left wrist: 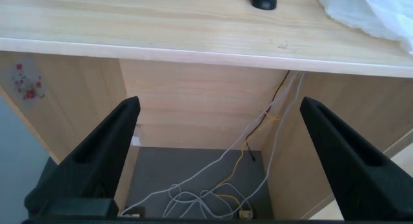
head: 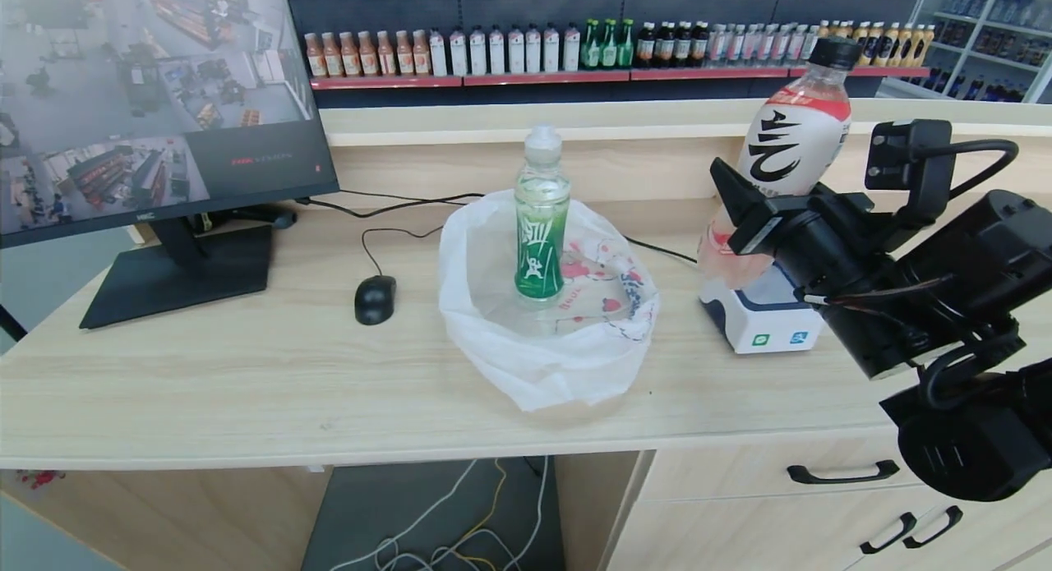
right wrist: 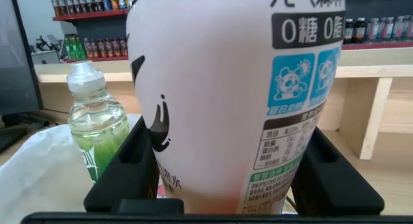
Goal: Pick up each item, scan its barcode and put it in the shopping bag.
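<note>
The right gripper point(head: 740, 226) clamps the pink bottle point(head: 793, 144) upright over the scanner point(head: 768, 324), right of the shopping bag point(head: 542, 357) holding a green bottle point(head: 541, 226). The left gripper point(left wrist: 219, 153), jaws apart, hangs in front of the counter point(left wrist: 193, 50) edge.

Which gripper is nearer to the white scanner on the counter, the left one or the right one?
Right. The right gripper holds the pink bottle right over the scanner. The left gripper hangs open, low before the counter edge, facing the cables underneath.
</note>
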Robot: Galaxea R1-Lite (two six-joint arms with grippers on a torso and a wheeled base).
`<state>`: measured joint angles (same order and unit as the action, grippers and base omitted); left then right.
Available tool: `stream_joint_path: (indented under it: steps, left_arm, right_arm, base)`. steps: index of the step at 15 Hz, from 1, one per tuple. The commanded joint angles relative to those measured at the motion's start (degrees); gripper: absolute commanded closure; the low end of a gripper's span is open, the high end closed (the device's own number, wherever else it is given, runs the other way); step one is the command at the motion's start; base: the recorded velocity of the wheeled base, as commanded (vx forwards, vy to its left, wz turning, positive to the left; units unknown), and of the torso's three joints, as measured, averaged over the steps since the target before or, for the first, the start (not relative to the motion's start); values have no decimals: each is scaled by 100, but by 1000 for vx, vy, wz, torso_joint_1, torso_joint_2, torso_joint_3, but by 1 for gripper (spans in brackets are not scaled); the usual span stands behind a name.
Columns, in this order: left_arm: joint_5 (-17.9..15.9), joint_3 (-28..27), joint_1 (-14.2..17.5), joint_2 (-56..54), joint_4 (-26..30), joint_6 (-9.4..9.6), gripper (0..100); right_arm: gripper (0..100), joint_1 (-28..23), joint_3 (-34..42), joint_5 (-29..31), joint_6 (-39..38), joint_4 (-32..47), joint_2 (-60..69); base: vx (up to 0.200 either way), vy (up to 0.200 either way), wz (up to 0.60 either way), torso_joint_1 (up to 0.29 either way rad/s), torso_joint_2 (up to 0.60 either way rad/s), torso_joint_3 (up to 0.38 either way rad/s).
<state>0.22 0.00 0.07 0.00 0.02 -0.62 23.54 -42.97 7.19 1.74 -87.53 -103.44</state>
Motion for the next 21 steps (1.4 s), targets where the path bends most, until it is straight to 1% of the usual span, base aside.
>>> stream_joint_path:
  steps: [1,3,5,12,16,17,21]
  left_arm:
    - [4,0,1,0,-2,1,0]
    - [4,0,1,0,-2,18,0]
    - [4,0,1,0,-2,62,0]
    - [4,0,1,0,-2,53,0]
    - [4,0,1,0,-2,62,0]
    - [4,0,1,0,6,106,0]
    - [4,0,1,0,15,132,0]
  right_arm:
    - [100,1,-9,1,1,-1,-19]
    - [100,-16,-89,-78,45,-1,-19]
    - [100,-104,-194,-166,160,8,-19]
    - [100,-78,-238,-166,195,17,69]
    - [100,-78,-282,-174,195,17,-98]
    - [100,-78,-361,-166,195,17,-212]
    - [100,-86,-493,-166,195,8,-590]
  base:
    - [0,200,0,-2,2,2]
    - [0,200,0,5,2,5]
    - [0,0,0,0,0,0]
    - [0,0,0,0,0,0]
    - [0,0,0,0,0,0]
    - [0,0,0,0,0,0]
    - [0,0,0,0,0,0]
